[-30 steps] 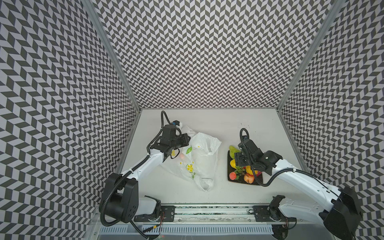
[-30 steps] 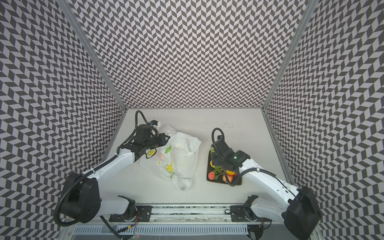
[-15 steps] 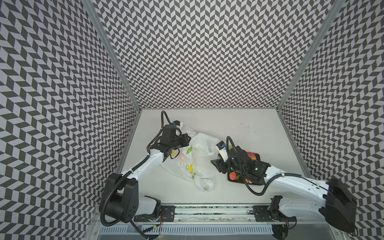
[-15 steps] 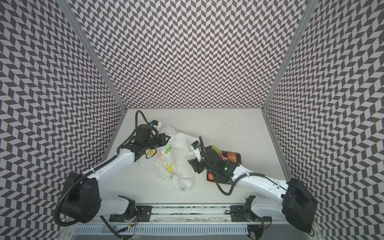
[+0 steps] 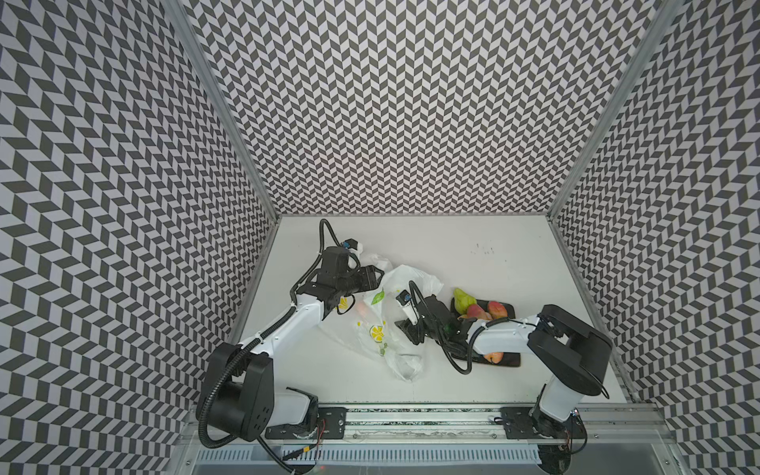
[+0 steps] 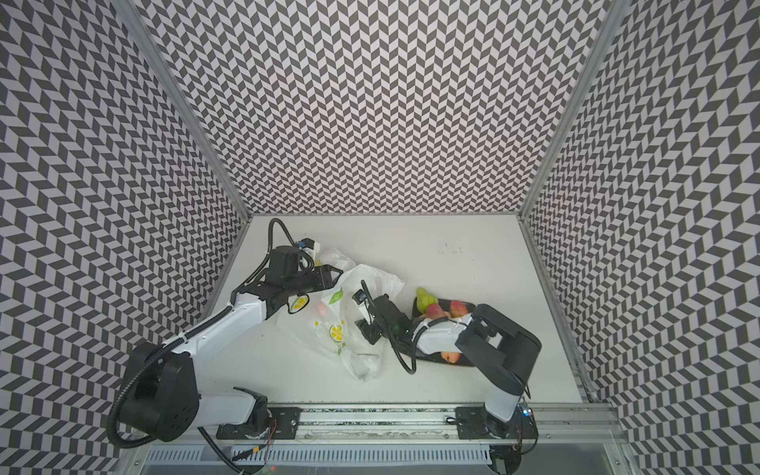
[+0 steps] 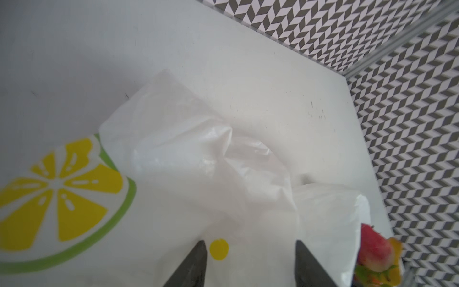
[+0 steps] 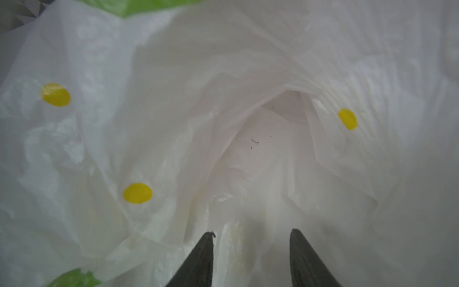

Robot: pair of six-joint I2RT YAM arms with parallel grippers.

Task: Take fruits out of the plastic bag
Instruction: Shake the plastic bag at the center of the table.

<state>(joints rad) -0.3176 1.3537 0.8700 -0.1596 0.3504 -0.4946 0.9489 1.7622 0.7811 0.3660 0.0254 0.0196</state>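
The plastic bag lies crumpled on the white table, white film printed with lemon slices. A reddish fruit shows faintly through its film. My left gripper hovers open at the bag's far-left edge, film beneath its jaws. My right gripper is open and pushed into the bag's right side, with white film all round it and no fruit seen inside. A green pear and red peaches rest on the dark plate.
The right forearm lies across the plate and hides its middle; another red fruit peeks out below it. Patterned walls close in the table on three sides, and a metal rail runs along the front edge.
My left jaws have opened at the bag's edge. My right arm has swung left from the plate into the bag, its jaws narrowing on the way.
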